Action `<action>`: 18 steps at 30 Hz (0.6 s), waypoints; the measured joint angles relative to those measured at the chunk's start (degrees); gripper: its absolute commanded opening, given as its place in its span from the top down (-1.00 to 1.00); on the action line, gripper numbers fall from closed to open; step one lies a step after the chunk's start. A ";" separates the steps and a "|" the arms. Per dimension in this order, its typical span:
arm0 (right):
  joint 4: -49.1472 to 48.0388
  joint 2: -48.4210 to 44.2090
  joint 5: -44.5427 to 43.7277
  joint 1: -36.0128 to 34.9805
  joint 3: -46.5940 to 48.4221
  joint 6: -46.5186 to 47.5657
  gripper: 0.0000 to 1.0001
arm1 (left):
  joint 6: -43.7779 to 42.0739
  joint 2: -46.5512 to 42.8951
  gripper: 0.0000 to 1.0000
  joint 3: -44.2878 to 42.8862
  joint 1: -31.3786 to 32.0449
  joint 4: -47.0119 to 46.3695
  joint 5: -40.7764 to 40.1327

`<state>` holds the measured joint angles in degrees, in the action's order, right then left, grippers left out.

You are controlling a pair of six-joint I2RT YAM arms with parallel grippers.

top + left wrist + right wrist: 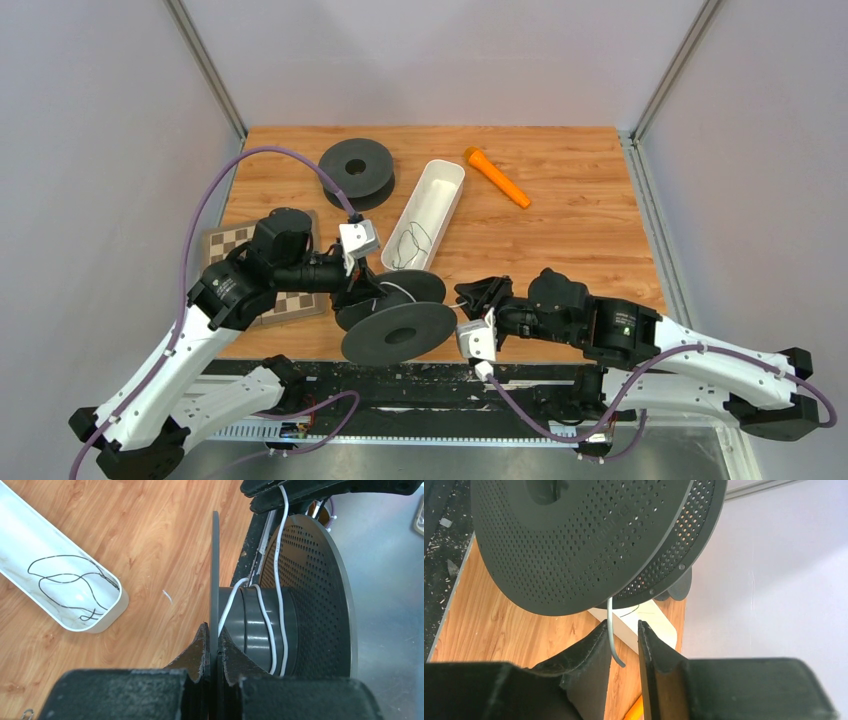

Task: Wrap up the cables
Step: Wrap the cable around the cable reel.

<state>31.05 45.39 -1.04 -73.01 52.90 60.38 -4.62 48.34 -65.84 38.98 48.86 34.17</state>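
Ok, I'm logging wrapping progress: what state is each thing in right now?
left gripper: shut on held spool's flange.
right gripper: open, white cable's end between jaws.
held spool: tilted, few white turns on hub.
white cable: partly wound.
dark cable: loose in white tray.
second spool: lying flat on table.

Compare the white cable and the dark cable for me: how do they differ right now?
The white cable is wound in a few turns around the hub of the spool; the dark cable lies in loose loops in the tray. The white cable's free end hangs between the open fingers of the right tool; no tool touches the dark cable. Both are thin and limp.
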 measured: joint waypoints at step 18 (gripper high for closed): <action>-1.51 0.20 -0.92 -2.38 -0.59 -0.31 0.41 | -0.24 0.87 1.00 -0.07 0.00 0.09 0.52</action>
<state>29.54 45.58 -1.96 -75.40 52.31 60.07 -4.86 49.21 -65.91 38.98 48.95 34.70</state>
